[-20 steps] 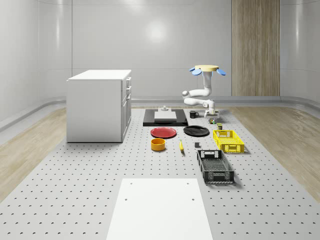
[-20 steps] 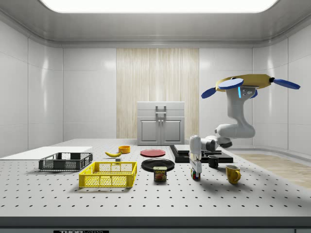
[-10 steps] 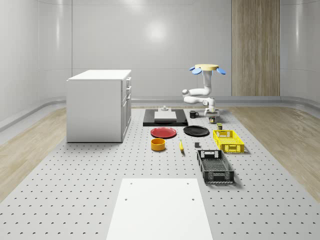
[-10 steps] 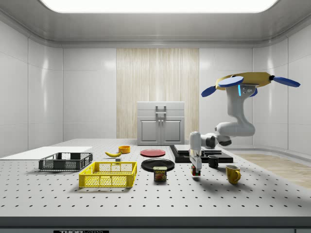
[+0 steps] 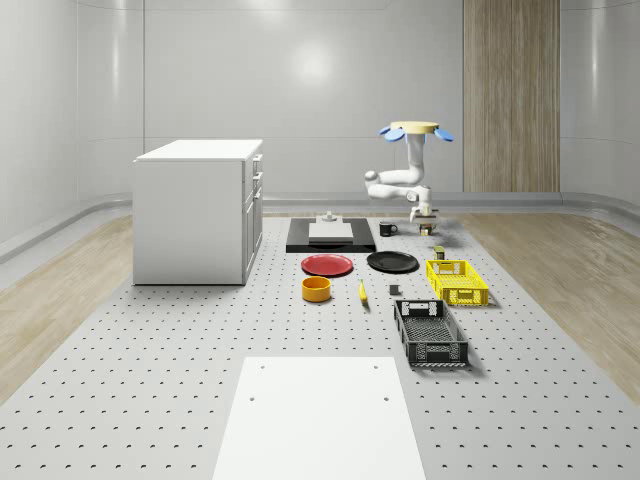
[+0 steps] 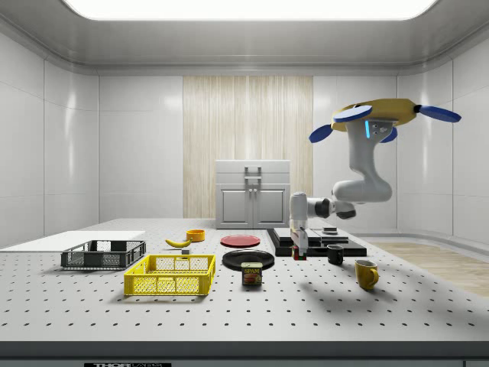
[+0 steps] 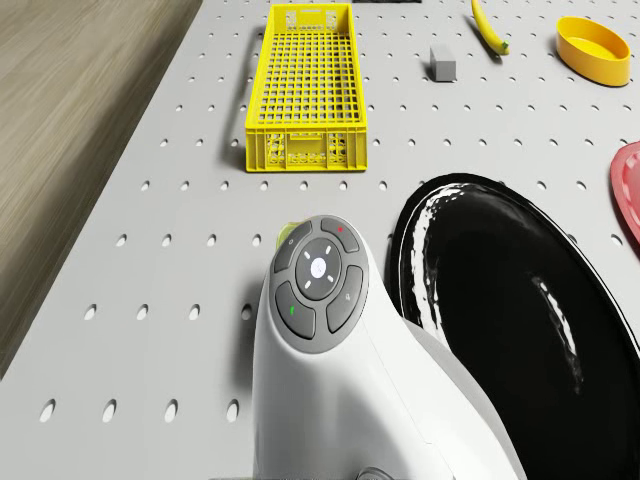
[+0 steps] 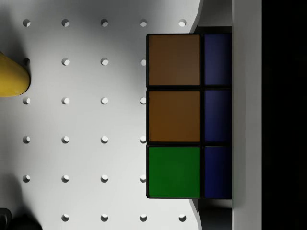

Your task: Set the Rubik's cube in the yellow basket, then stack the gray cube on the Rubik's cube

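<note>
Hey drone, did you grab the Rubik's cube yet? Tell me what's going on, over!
End effector shut on Rubik's cube, lifted off the table. Drone hovering past the black plate. Yellow basket empty; Spam can on the table between.

Perforated desk [image 5: 180, 380] carries: yellow basket [image 5: 457, 281], black crate [image 5: 430, 332], red plate [image 5: 327, 265], black plate [image 5: 392, 262], orange bowl [image 5: 316, 289], banana [image 5: 362, 291], white cabinet [image 5: 196, 210], possibly a tin [image 6: 251, 274].
</note>
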You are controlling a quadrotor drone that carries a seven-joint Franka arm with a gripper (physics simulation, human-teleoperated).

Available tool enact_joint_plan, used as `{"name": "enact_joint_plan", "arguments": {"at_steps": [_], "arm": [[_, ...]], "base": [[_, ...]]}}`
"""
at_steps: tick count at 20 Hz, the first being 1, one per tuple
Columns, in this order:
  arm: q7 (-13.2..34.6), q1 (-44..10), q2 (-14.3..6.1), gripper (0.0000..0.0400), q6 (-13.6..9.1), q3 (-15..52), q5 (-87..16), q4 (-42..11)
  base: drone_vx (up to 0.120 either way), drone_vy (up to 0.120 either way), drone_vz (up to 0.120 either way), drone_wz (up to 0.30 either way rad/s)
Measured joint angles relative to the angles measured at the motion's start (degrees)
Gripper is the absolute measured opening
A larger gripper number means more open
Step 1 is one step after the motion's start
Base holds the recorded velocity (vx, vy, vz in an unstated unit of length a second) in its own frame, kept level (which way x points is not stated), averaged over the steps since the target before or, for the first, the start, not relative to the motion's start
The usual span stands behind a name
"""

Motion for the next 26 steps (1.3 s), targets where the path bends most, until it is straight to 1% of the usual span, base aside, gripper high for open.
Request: {"name": "enact_joint_plan", "arguments": {"at_steps": [26], "arm": [[0.7,-0.8,-2.3,0.0325,2.0,0.8,1.4,0.1]], "base": [[0.12,0.0,0.0,0.0]]}}
